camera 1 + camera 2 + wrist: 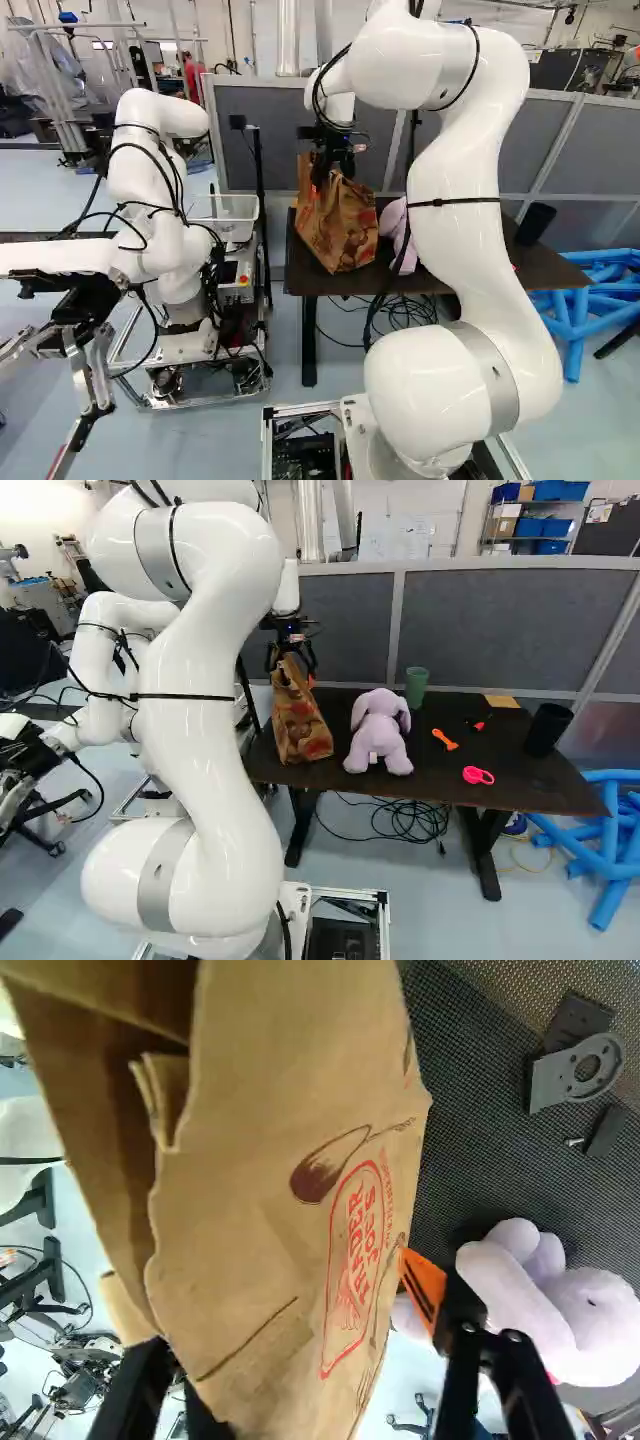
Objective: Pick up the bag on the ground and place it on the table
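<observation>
In the right base view my gripper [291, 664] hangs over the brown paper bag [301, 720], which stands at the left end of the dark table [455, 780]. The left base view shows the gripper [334, 165] at the top of the same bag [345, 225], whose lower part stops short of the table's near edge. In the wrist view the gripper [285, 1325] has its fingers wide apart, with the crumpled bag [270, 1210] between them. One orange pad [424, 1288] lies close beside the bag's printed face. The other finger's tip is partly hidden by the paper.
A purple plush toy [379, 732] sits right beside the bag. Farther along are a green cup [416, 687], an orange item [445, 739], a pink item [478, 775] and a black cup [547, 729]. Another robot [155, 200] stands at the left; blue tubes [590, 300] lie right of the table.
</observation>
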